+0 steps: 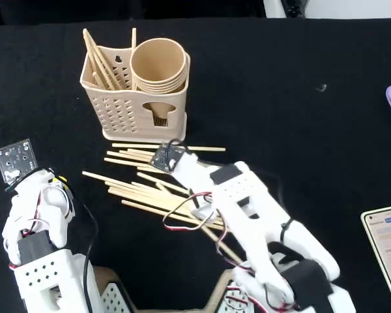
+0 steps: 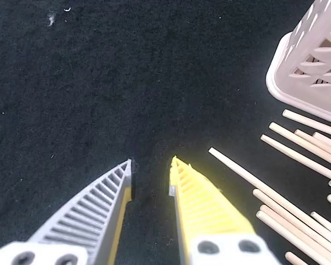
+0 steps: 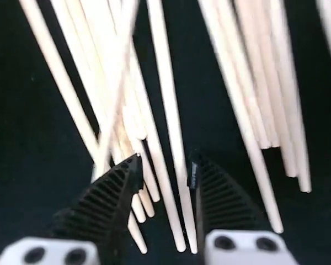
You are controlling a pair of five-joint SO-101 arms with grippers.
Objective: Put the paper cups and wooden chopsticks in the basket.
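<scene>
Many loose chopsticks [image 3: 174, 138] before the basket [image 1: 127, 111] — right claw [image 3: 164, 165] parted astride one, left claw [image 2: 150, 163] parted, empty

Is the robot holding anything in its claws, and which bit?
Nothing is held. The left gripper is open over the black tablecloth; the right gripper is open around one pale wooden chopstick, not closed on it.
</scene>
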